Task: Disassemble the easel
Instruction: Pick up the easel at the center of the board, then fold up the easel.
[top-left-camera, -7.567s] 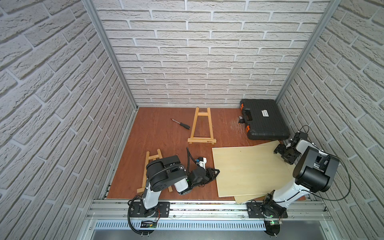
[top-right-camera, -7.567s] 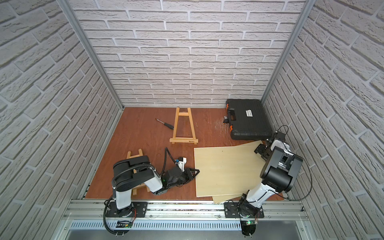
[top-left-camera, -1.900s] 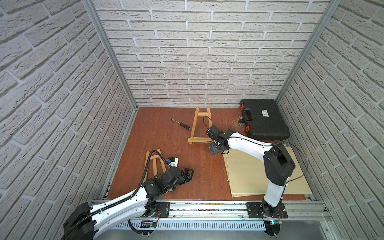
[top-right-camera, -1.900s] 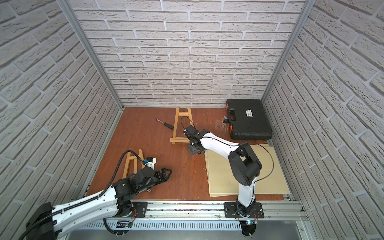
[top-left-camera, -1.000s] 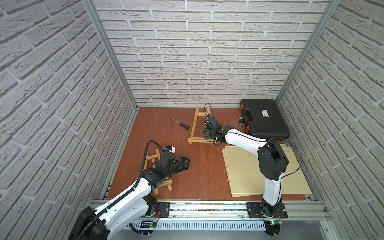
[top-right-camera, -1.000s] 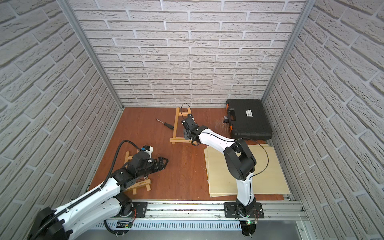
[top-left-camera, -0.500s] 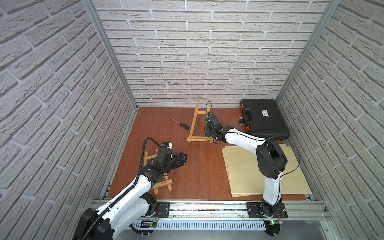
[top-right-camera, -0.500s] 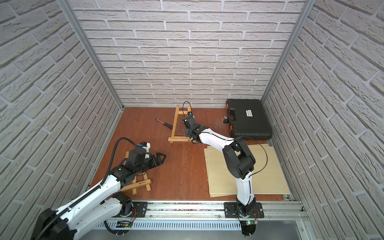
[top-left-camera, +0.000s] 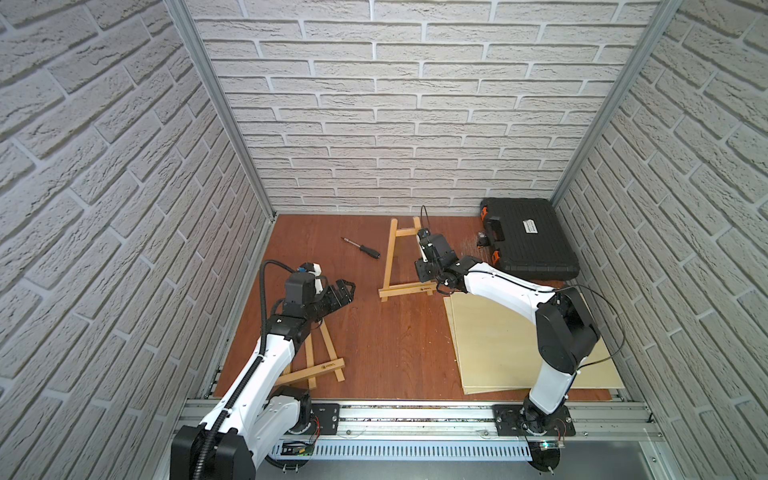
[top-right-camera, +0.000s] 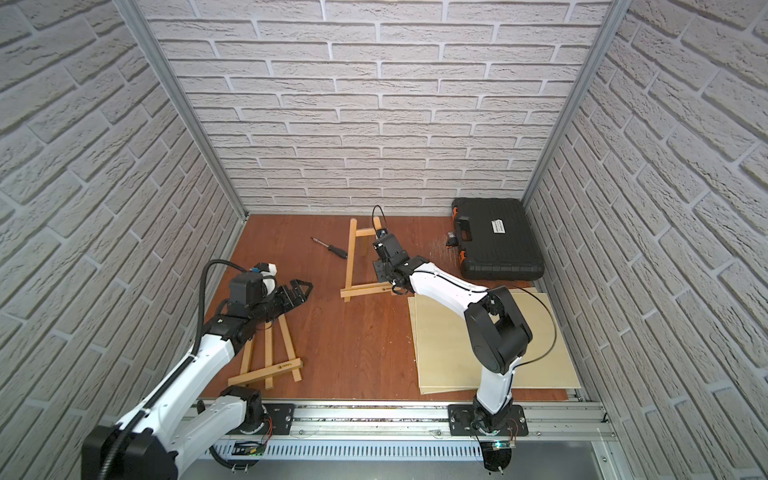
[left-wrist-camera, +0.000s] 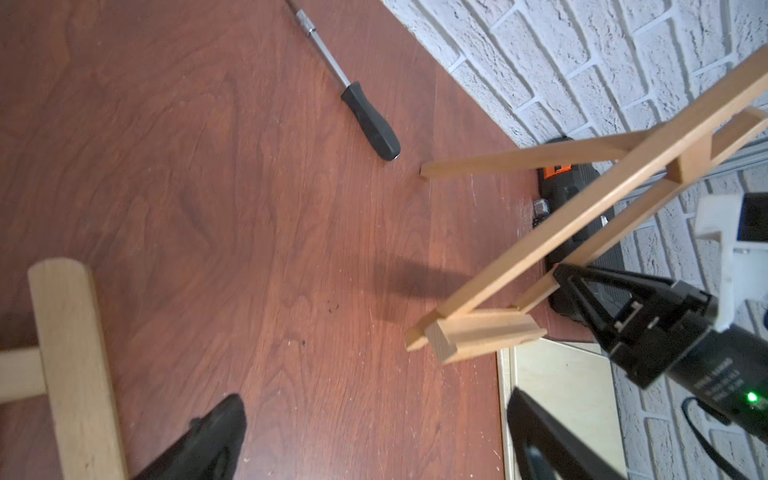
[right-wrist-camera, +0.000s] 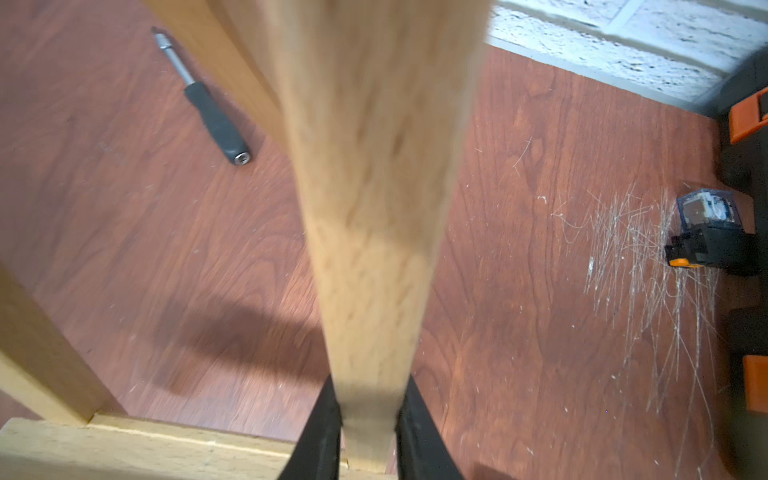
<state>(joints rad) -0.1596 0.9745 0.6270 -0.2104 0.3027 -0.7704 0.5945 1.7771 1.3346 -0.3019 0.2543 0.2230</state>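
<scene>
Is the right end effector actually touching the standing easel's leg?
Touching. The right wrist view shows the right end effector with both black fingers pressed against opposite sides of the easel leg, no gap either side.

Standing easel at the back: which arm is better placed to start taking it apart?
Right. The right gripper is shut on a leg of the standing easel. The left gripper is open, empty, apart from it, near the flat easel at the front.
</scene>
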